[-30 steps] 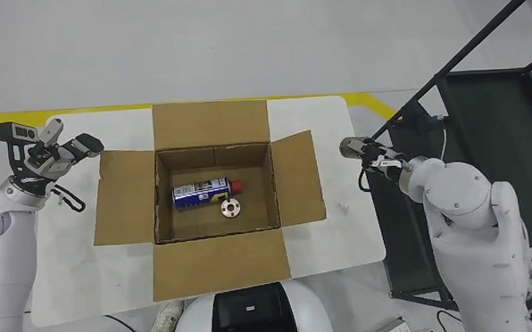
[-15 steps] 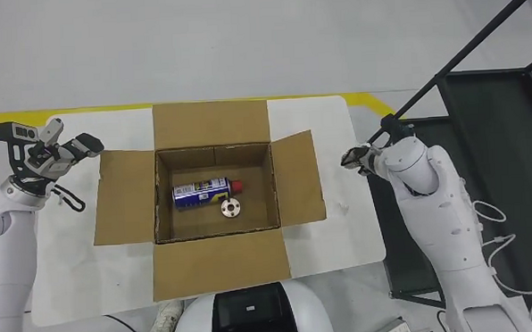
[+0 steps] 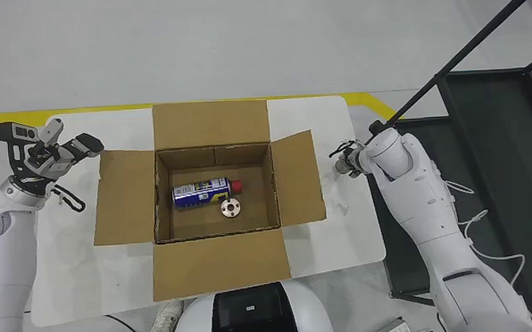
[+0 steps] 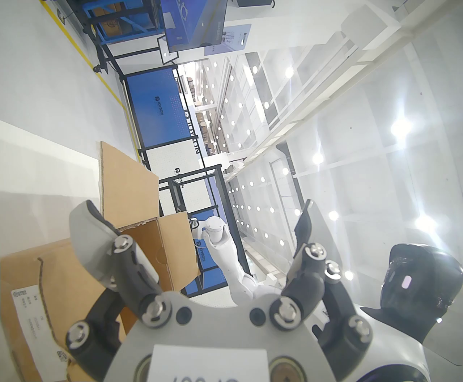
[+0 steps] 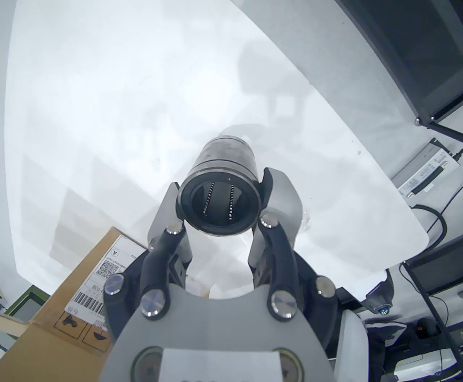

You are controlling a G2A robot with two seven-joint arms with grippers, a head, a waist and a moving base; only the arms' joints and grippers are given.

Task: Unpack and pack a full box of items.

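Observation:
An open cardboard box (image 3: 124,197) sits mid-table with its flaps spread out. Inside lie a blue spray can (image 3: 202,194) with a red cap and a small metal flange (image 3: 230,209). My right gripper (image 3: 344,162) hovers over the table just right of the box's right flap, shut on a dark metal cylindrical bearing (image 5: 221,193) held between its fingers (image 5: 280,197). My left gripper (image 3: 76,149) stays at the table's left edge beside the left flap, open and holding nothing, with fingers (image 4: 92,233) spread wide.
A black metal rack (image 3: 479,139) stands close to the table's right edge, behind the right arm. White table surface (image 3: 350,243) is free to the right and left of the box. The box's side with labels (image 5: 97,285) is near the right wrist.
The right arm has turned its gripper and lowered the bearing toward the table. The left arm has stayed still.

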